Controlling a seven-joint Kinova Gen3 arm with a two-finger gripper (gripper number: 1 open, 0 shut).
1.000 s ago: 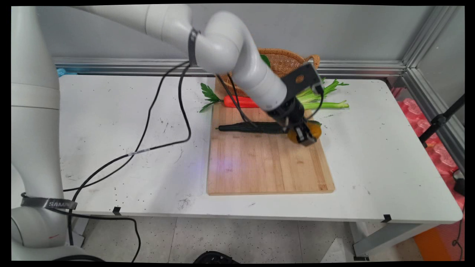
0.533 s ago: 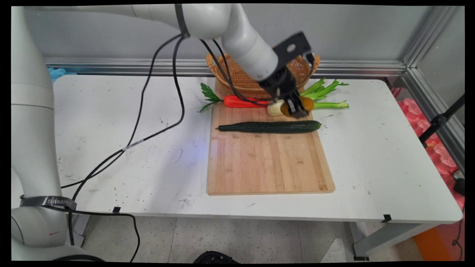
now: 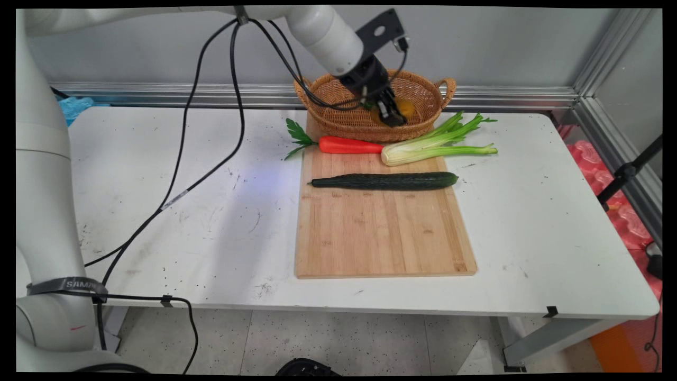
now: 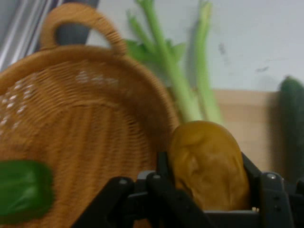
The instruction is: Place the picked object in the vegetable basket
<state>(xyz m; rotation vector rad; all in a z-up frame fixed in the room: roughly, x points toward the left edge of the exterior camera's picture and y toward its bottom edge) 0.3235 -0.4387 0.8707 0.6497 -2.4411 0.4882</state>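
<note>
I've got the black two-finger hand (image 3: 392,112) up over the woven wicker basket with loop handles (image 3: 338,119) at the far side of the white desk (image 3: 555,211), and its fingers (image 4: 164,178) are pinched on a rounded brownish-yellow lump, potato-shaped (image 4: 209,164). In the hand view the lump sits squarely between the two fingers, one on each flank, its long axis running roughly along the hand's pointing direction, its rounded end facing away from the camera. What exactly it is I can't say for sure; that view is soft, so "potato" is my best guess. In the main view the lump hangs over the basket's interior, a bit toward the rim nearest the pale green celery bunch (image 3: 433,145), not resting on the weave as far as I can tell. A green blocky object (image 4: 23,190) already lies on the basket floor, off to the side of the hand. Just in front of the basket, the orange-red carrot with green leafy top (image 3: 344,144) and the celery lie roughly end to end across the far edge of the bamboo cutting board (image 3: 381,233). The long dark green cucumber (image 3: 383,181) lies crosswise on the board nearer me, long axis left to right, well apart from the hand.
</note>
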